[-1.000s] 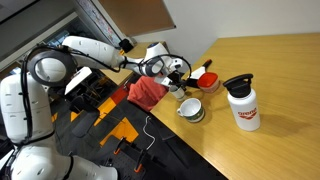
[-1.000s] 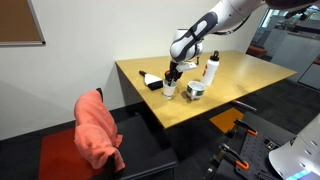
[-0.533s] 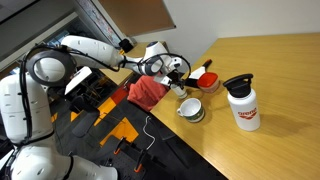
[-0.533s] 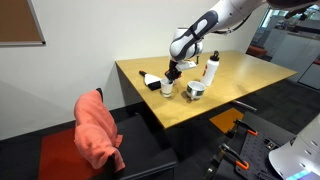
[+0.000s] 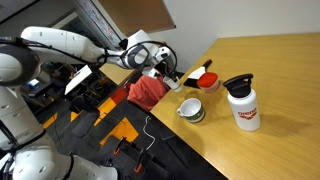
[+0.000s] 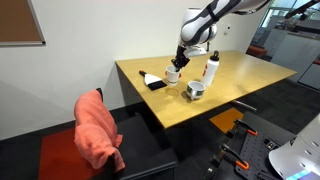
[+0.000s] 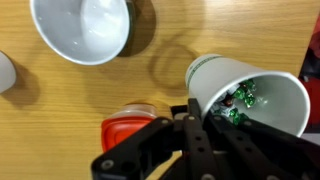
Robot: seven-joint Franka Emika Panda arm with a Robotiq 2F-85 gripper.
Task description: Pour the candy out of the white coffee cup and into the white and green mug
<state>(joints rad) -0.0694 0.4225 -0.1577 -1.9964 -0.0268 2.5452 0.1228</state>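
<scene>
Reaches in over the edge of the wooden table [image 5: 285, 60] with the white Franka arm [image 5: 95, 42] bent at the elbow and the wrist turned downward. Clamps the gripper [image 7: 195, 118] on the rim of the white coffee cup [image 7: 255, 95]. Holds it clear of the tabletop, up and to one side of the white and green mug [image 6: 194, 90], not over its mouth.

Shows in both exterior views a tall white bottle [image 5: 240, 105] with a black lid just beyond the mug. Shows a red-and-white bowl [image 5: 207, 79] close beside the mug, under the gripper's side. Leaves nothing between cup and mug. Places a flat black object [image 6: 153, 82] on the table farther from the mug, past the cup. Sets a red cloth [image 6: 98, 130] over a chair well away from the mug, off the table.

Looks in the wrist view down into the cup at a slant: white inside, with a cluster of green-wrapped candy [image 7: 237, 100]. Finds the mug's pale inside bare.
</scene>
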